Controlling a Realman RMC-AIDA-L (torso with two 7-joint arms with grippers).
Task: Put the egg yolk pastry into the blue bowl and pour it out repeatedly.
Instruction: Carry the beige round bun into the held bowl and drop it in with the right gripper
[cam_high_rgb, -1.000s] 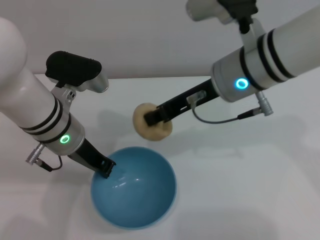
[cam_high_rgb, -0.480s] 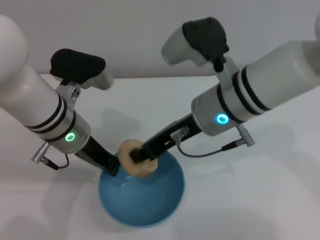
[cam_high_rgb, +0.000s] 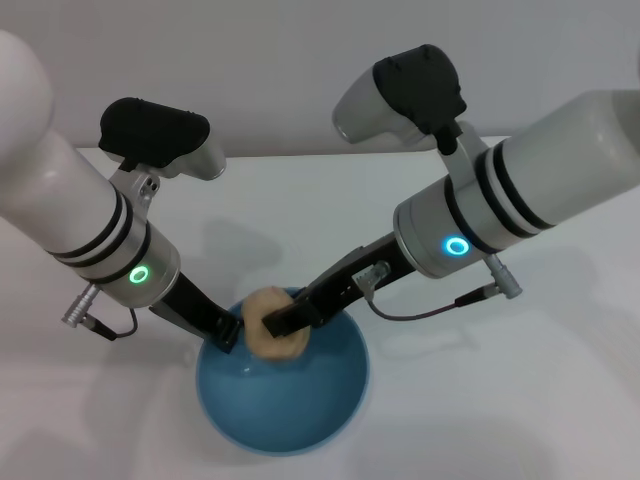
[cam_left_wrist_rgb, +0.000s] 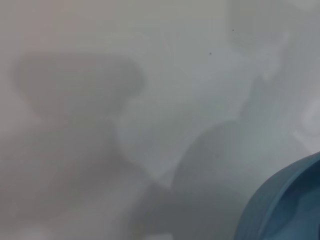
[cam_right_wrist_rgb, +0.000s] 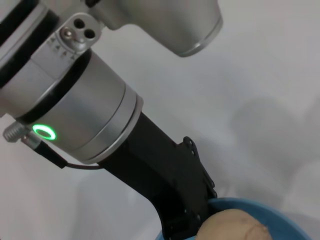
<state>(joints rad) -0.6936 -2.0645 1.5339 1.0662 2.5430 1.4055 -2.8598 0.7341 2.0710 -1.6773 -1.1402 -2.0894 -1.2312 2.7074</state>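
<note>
One egg yolk pastry (cam_high_rgb: 270, 334) within right pincer (cam_high_rgb: 272, 326)

I've got the round, deep, glossy light-blue bowl (cam_high_rgb: 283, 390) on the white table (cam_high_rgb: 520, 400); the small pale beige dough-like pastry ball (cam_high_rgb: 272, 323) sits over its far-left rim, left gripper (cam_high_rgb: 226, 336) at the bowl's left edge, right gripper (cam_high_rgb: 285, 320) reaching from behind-right.

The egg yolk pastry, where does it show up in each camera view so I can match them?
Head view: the egg yolk pastry is low and centre, gripped by the right gripper over the blue bowl.
Left wrist view: no pastry; only the bowl's rim at the lower right corner.
Right wrist view: bottom edge, beside the left gripper.
Shared landmark: the blue bowl.
</note>
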